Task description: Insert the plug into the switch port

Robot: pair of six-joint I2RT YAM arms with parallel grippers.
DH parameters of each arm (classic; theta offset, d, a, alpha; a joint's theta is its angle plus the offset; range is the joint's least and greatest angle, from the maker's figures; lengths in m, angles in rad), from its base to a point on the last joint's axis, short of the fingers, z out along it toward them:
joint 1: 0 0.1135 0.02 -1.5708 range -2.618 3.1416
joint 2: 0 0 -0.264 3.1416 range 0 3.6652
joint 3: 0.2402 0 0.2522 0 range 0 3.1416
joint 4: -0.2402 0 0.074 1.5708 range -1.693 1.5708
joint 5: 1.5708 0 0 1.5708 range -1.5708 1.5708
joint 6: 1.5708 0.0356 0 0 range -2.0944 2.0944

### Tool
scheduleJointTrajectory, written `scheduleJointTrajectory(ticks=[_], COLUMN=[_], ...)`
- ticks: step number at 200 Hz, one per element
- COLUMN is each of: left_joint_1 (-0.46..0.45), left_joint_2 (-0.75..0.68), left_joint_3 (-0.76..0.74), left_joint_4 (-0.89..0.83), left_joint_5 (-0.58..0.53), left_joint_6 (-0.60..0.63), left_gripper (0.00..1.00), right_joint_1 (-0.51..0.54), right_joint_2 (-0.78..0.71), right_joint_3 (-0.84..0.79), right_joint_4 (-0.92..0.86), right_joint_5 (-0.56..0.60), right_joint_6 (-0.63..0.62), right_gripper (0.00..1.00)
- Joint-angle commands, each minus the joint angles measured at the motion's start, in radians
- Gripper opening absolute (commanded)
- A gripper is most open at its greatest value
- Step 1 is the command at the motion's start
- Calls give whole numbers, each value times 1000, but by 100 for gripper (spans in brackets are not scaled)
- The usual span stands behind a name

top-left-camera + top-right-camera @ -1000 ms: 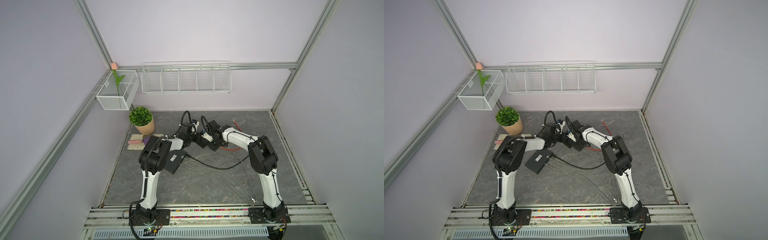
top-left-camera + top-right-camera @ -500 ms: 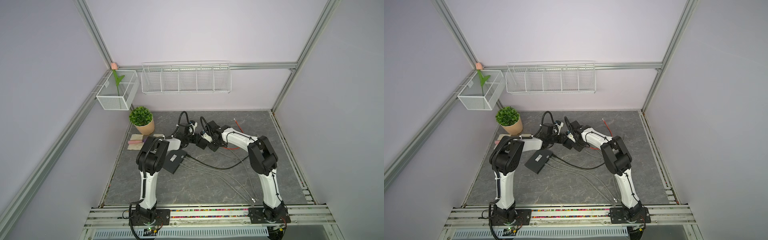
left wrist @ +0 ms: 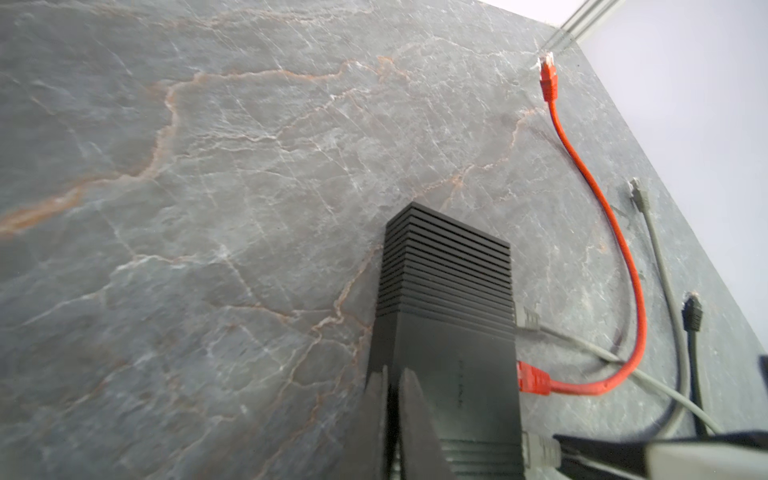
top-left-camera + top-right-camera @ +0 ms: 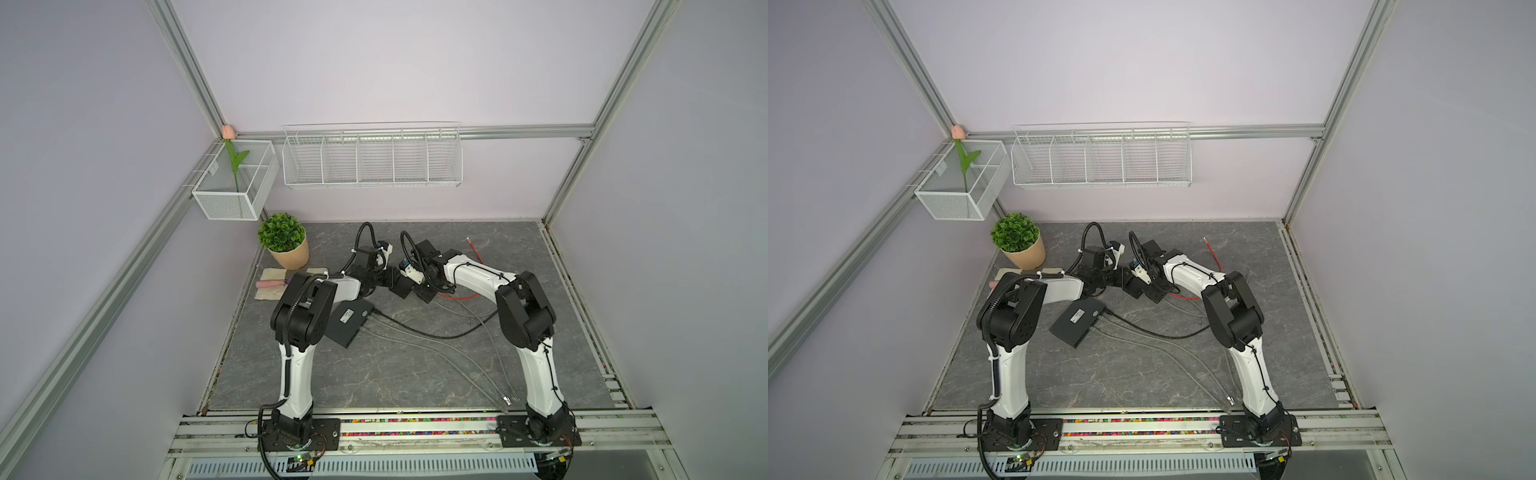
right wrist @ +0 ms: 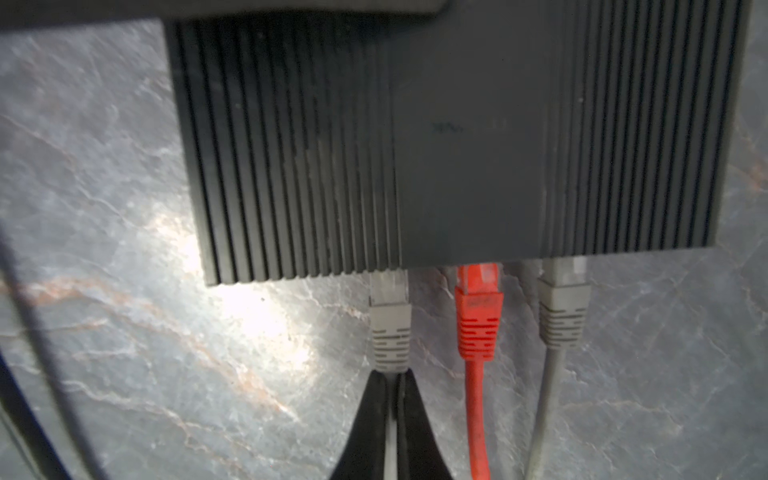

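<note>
Arms angled inward — left claw [image 3: 394,376], right claw [image 5: 392,378] both closed.

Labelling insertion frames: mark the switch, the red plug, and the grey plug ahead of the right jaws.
switch [image 5: 469,166]: right wrist view, smooth top band.
red plug [image 5: 478,320]: right wrist view, ribbed boot.
grey plug [image 5: 390,332]: right wrist view, ribbed boot.

Port side of switch [image 5: 469,166] packed: grey plug [image 5: 390,328], red plug [image 5: 478,324], second grey plug [image 5: 563,316], narrow gaps. Right tool [image 5: 392,384] clamped on cable [image 5: 390,449] behind first. Left tool [image 3: 392,390] at switch edge. Black box [image 4: 351,322], grey cables [image 4: 432,352] clutter middle. Front of surface [image 4: 353,386] open. Plant [image 4: 283,239] fills back-left corner.
</note>
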Motion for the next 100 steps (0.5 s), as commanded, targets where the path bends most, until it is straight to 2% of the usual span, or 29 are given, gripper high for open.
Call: scheduleJointTrajectory(ticks=[1,62,80,100], left_joint_1=[-88,-85,-55,-8], left_joint_2=[16,9,-3,-35], left_joint_3=[-37,-60,-76,-110], left_joint_4=[-102,-98,-64,-8], left_joint_5=[112,107,127,143], left_joint_6=[-9,-2,-19,-55], left_gripper=[8,8,8,8], right_joint_1=[32,49,48,47], right_joint_2=[25,105,92,73], right_joint_3=[112,209,190,167], right_joint_4=[226,195,188,179], right_joint_5=[-89,-85,-68,-49], right_joint_6=[-9,-9,-16,-27], right_gripper=[7,7,7,13])
